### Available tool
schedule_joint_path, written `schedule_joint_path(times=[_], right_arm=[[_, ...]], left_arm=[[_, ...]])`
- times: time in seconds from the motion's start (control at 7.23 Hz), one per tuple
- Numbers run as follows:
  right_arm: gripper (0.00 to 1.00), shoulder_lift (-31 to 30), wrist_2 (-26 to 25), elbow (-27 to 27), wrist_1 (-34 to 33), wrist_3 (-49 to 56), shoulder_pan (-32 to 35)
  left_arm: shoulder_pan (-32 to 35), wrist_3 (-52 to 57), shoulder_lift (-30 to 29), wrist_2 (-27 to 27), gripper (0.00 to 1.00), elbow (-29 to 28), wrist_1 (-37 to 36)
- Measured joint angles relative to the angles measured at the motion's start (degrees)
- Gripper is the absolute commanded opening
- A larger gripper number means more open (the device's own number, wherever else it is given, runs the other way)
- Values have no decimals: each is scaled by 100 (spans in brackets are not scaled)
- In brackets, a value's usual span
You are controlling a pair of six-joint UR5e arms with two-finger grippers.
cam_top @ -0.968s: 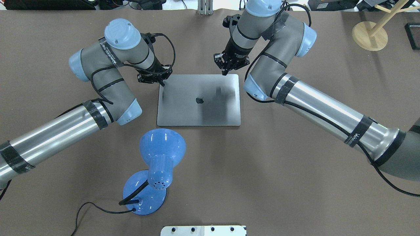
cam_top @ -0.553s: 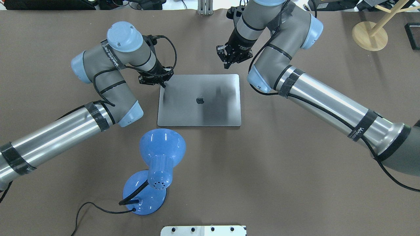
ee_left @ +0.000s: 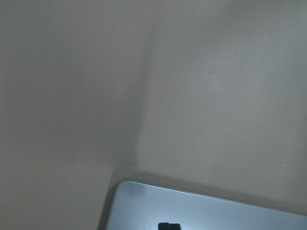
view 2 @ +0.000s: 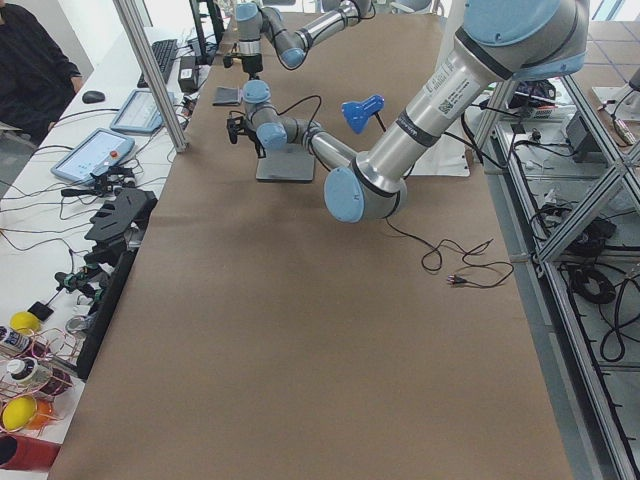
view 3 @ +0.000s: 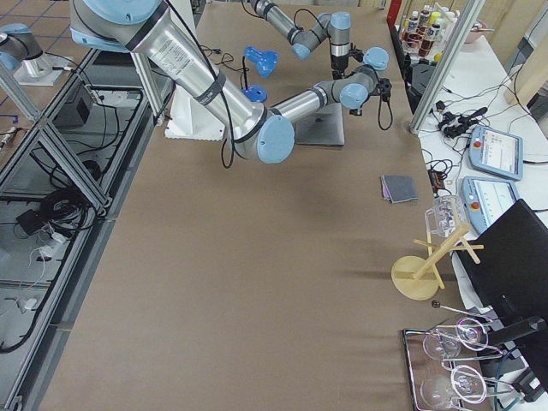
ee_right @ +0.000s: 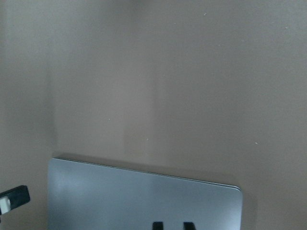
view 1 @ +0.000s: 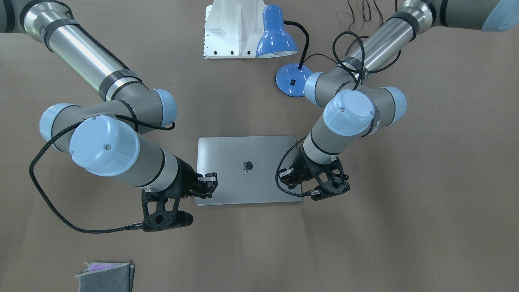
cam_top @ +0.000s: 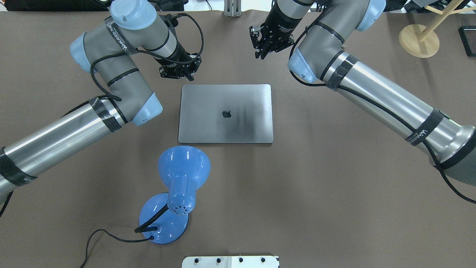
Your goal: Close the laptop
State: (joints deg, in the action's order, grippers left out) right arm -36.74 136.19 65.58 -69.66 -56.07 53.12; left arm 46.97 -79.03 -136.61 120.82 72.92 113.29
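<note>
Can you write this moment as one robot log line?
laptop: lid shut, flat on table | left gripper: apart from laptop | right gripper: apart from laptop | step: closing looks done

Laptop (cam_top: 225,113): you are seeing it lying closed, flat on the tabletop (cam_top: 334,193).
Left gripper (cam_top: 187,75): hovering just past its far left corner.
Right gripper (cam_top: 259,53): hanging apart, beyond the far edge.
</note>
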Motion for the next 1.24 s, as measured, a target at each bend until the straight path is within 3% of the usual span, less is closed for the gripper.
schedule_joint_path(times=[0.28, 0.55, 0.83, 1.24], right_arm=[[100, -764, 115, 1109, -733, 438, 458], [100, -1873, 189, 1874, -922, 1776, 1126], [100, -2519, 160, 2042, -1411, 3015, 1726], [100, -3037, -411, 1976, -3170, 5720, 2605]], left_arm=[[387, 242, 435, 286, 98, 906, -750], [925, 1288, 1375, 475, 98, 1649, -975], [1679, 2738, 2360, 730, 98, 1991, -1014], [2885, 5081, 3656, 946, 98, 1968, -1044]])
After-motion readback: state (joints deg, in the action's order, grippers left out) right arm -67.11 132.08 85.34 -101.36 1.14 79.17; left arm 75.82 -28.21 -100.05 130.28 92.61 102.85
